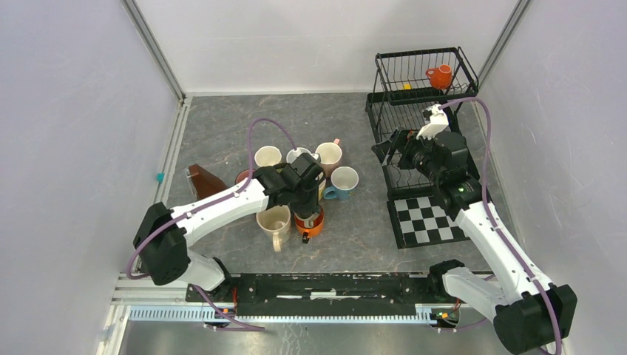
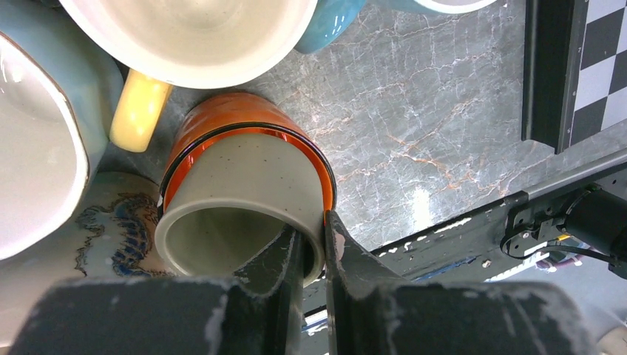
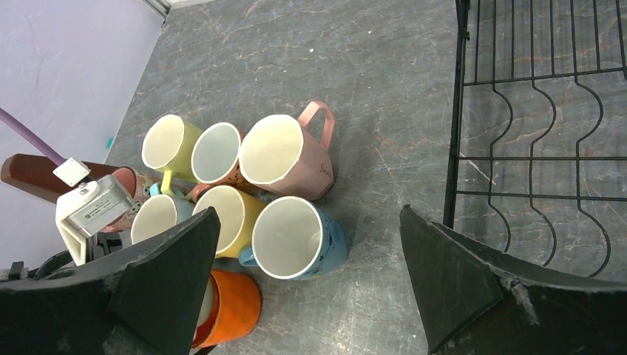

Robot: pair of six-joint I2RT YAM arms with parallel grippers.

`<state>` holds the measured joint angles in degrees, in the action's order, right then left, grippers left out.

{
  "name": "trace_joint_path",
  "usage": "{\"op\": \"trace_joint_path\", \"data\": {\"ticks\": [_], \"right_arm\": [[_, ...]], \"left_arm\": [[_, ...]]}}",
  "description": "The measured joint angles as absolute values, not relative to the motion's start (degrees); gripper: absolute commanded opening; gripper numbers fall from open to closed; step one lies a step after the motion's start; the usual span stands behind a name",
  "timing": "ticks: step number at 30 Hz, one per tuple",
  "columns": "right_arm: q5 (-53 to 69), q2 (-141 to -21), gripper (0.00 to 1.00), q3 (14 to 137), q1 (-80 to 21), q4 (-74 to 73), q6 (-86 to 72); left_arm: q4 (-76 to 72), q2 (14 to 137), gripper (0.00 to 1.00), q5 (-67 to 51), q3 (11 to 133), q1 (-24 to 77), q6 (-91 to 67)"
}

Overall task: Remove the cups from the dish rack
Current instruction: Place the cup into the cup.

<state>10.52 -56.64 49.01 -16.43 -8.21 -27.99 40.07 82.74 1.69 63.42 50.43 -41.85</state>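
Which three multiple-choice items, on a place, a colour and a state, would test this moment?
1. Where in the dish rack sits the orange mug? A lower tier; B upper tier; C hanging outside.
2. What colour is the outside of the grey-lined mug that the left claw pinches? A pink; B light blue; C grey.
3. How does the right claw stand? A open, empty; B shut on a mug; C shut, empty.
B: it lies in the top basket. C: grey glaze outside. A: fingers wide apart, gripping nothing.
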Motion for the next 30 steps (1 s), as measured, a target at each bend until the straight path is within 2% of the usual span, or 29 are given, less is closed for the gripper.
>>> {"op": "trace_joint_path", "data": {"ticks": [12,30], "right_arm": [[10.52,-56.66,0.98,48.60,-16.43,-7.86,-27.97],[10.57,-56.66,0.98,48.25,-16.38,-7.79,-27.99]], "left_arm": [[39.31,83.64,0.14,1.61,63.42,50.22,-41.76],[38.83,83.74,0.33,1.50,63.40,50.22,-41.60]]}}
